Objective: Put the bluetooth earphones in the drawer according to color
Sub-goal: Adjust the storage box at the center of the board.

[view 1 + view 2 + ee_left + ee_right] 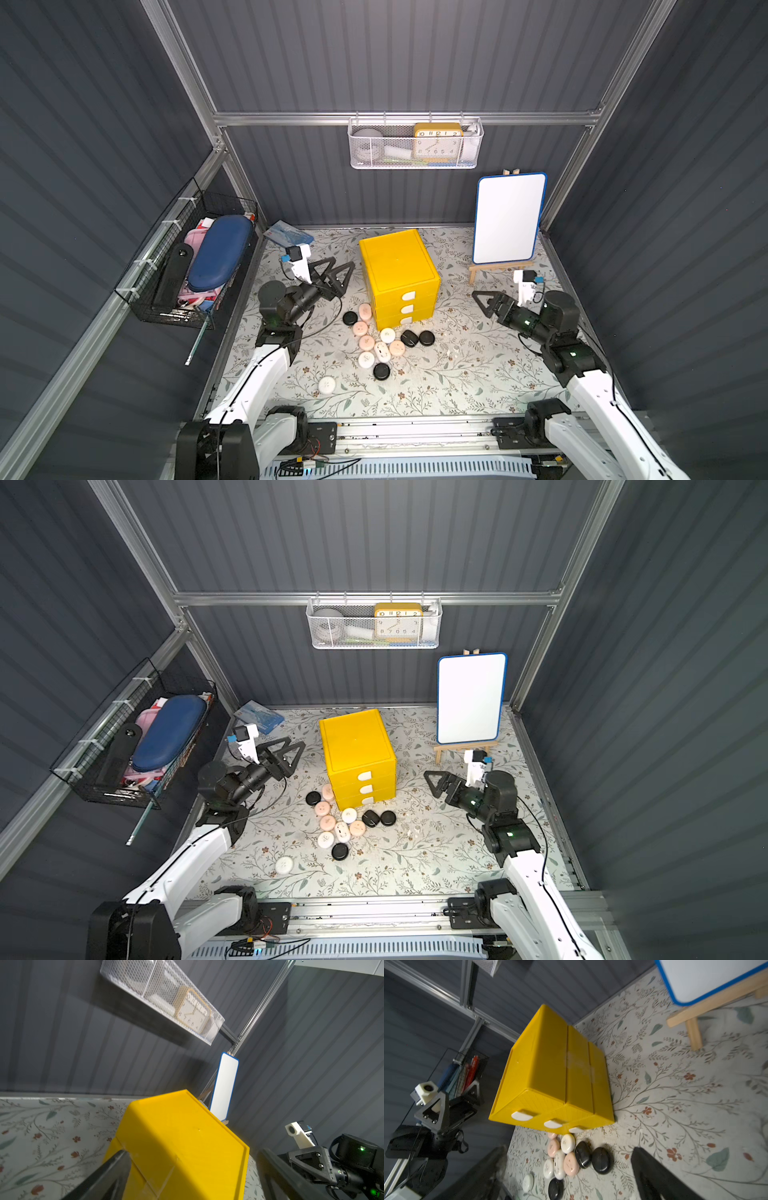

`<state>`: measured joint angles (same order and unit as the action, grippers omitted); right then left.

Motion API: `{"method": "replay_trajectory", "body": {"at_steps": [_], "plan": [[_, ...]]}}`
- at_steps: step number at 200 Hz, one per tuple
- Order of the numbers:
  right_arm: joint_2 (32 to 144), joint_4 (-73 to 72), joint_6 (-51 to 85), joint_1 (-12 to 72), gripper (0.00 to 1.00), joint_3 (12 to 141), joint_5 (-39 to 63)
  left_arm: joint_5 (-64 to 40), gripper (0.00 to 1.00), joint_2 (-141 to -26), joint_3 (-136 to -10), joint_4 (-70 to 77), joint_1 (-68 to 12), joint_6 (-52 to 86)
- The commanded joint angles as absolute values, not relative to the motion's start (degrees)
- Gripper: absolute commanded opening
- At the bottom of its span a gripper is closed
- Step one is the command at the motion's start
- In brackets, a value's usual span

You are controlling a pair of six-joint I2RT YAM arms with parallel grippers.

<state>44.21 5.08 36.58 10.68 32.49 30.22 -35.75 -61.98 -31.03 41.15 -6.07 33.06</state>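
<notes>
A floral-patterned worktop [478,374] lies inside a booth of dark ribbed walls [374,62]. By the look of it, the sorting has not begun. The drawer [399,274], a bright yellow cabinet, stands about midway across the worktop, nearer its back edge. All three of its stacked drawers are pushed shut, and their white tab handles [407,308] face the front edge.

The bluetooth earphones [382,351] all lie loose on the worktop, and I count twelve. Most are bunched just in front of the cabinet and past its front left corner, and several touch one another. They are small, smooth, pebble-like cases: four black, four pale pink and four white, with the colours mixed together. One white case [326,385] sits apart, towards the front left corner.

The left gripper [341,266] hovers beside the cabinet's left side. Its jaws are spread and hold nothing. The right gripper [482,299] hangs off the cabinet's right side, also wide apart and empty.

Everything is left to do: each drawer has to be pulled out, four cases of one colour put in, and the drawer shut again.
</notes>
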Motion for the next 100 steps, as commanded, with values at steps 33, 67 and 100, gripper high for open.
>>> {"method": "replay_trajectory", "body": {"at_steps": [33, 67, 100], "plan": [[54.41, 6.57, 33.61, 27.66, 0.85, 40.96, 21.41, -33.28, 0.99, -65.13, -30.00, 47.78, -13.08, 34.83], [62.68, 7.48, 32.29, 34.81, 0.83, 46.73, 14.78, -33.68, 0.99, -66.17, -27.01, 52.04, -13.32, 31.82], [71.35, 9.26, 31.13, 38.81, 0.80, 53.68, 9.95, -31.58, 0.99, -63.94, -22.59, 55.55, -13.45, 28.96]]}}
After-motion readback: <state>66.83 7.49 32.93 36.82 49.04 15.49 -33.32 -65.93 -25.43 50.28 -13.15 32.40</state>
